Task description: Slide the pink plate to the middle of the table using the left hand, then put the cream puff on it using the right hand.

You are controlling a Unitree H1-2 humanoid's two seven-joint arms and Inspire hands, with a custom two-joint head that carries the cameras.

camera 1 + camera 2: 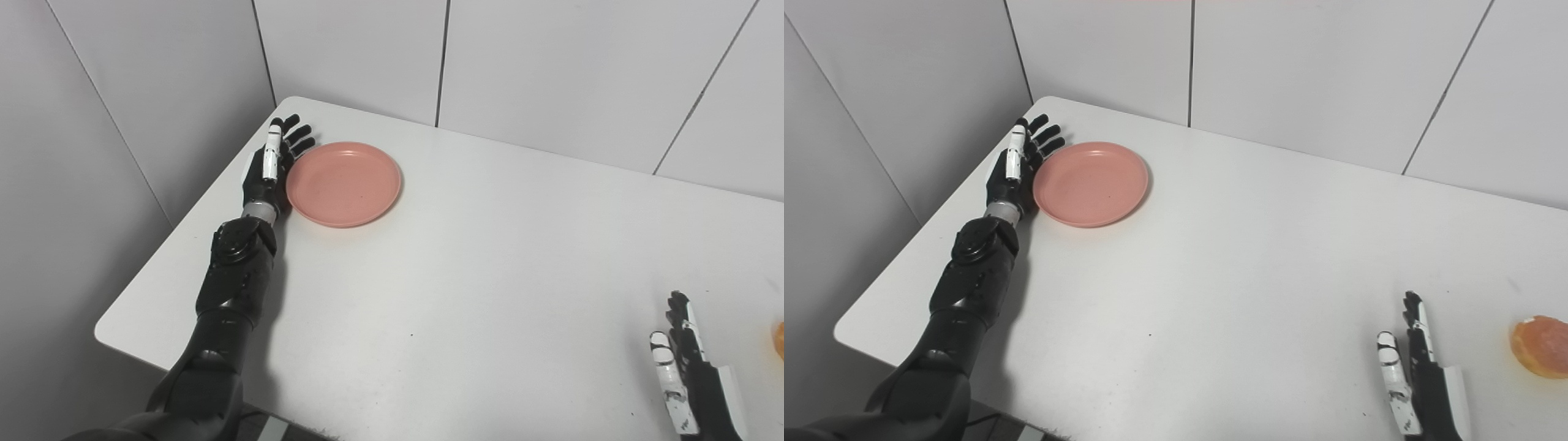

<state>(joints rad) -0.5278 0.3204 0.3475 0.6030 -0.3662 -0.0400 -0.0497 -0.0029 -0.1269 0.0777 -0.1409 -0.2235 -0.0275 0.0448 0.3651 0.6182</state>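
The pink plate [344,182] lies empty on the white table [490,257] near its far left corner. My left hand [271,164] is open, fingers stretched out, its side right against the plate's left rim. The cream puff [1543,346], orange-brown and round, lies near the table's right edge; in the left eye view only its edge shows [778,340]. My right hand [1421,373] is open and empty, resting at the front right, a little to the left of the cream puff and apart from it.
Grey wall panels [349,55] stand close behind the table and along its left side. The table's left edge [159,251] runs just beside my left forearm. The tabletop between the plate and my right hand is bare white.
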